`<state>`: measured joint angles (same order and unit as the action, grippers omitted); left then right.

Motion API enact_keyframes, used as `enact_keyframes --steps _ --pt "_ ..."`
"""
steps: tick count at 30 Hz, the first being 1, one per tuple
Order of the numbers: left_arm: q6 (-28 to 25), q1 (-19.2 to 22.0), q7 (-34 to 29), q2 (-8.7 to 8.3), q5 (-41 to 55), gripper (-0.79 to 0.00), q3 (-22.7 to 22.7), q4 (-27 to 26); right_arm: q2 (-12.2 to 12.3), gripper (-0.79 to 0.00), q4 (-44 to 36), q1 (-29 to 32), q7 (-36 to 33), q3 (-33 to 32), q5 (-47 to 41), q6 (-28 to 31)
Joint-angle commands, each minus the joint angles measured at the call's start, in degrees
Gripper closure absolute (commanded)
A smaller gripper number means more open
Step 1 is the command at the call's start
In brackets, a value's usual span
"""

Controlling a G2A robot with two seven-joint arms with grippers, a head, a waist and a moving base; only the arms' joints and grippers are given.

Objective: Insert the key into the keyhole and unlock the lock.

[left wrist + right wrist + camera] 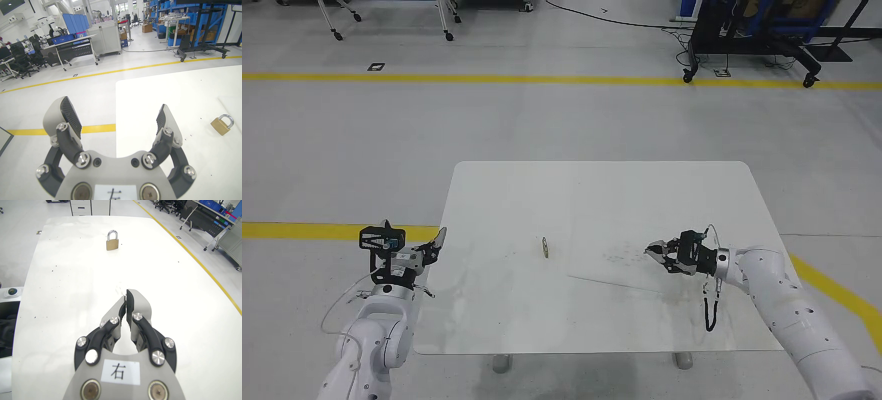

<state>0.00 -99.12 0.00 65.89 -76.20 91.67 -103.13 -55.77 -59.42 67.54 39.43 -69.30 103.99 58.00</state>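
Risks, as you should weigh them:
- The desk [642,200] is smooth and bare around the lock, so a sideways nudge would probably make the lock skate instead of seating in a grip.
- The padlock [545,247] stands upright on its base near the middle of the desk, with the shackle up and nothing bracing it. A touch from one finger could tip it over.
- No keyhole shows on any face you can see. If it sits in the base, you must lift and turn the lock before any insertion.
- The key is the weak link. A thin piece pinched at the fingertips can twist or slip when it meets the lock body off-axis.

Tools:
- The left tool [115,106] is spread wide and holds nothing. It hangs at the desk's left edge, well apart from the padlock.
- The right tool [126,294] has its pads pressed together over the right part of the desk, aimed at the padlock but well apart from it. You cannot tell whether the key is nipped between the tips.
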Motion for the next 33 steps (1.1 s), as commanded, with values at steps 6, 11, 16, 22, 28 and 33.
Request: enact_keyframes --steps 6,11,16,22,28,33 --pt "0.0 0.0 0.0 0.0 0.0 -0.785 0.0 0.0 0.0 0.0 0.0 0.0 0.0 0.0 0.0 0.0" --pt "0.0 0.0 0.0 0.0 0.0 -0.785 0.0 0.0 -0.2 0.0 -0.1 0.7 -0.7 0.9 -1.4 0.0" --pt "0.0 0.0 0.0 0.0 0.0 -0.785 0.0 0.0 -1.4 0.0 -0.1 -1.1 2.0 6.4 -10.5 0.0" --pt "0.0 0.0 0.0 0.0 0.0 -0.785 0.0 0.0 -1.9 0.0 1.9 -4.8 6.9 15.1 -23.5 0.0" --pt "0.0 0.0 0.0 0.0 0.0 -0.785 0.0 0.0 -1.0 0.0 2.2 -5.9 6.9 17.0 -27.7 0.0" --pt "0.0 0.0 0.0 0.0 0.0 -0.785 0.0 0.0 -1.0 0.0 2.2 -5.9 6.9 17.0 -27.7 0.0"
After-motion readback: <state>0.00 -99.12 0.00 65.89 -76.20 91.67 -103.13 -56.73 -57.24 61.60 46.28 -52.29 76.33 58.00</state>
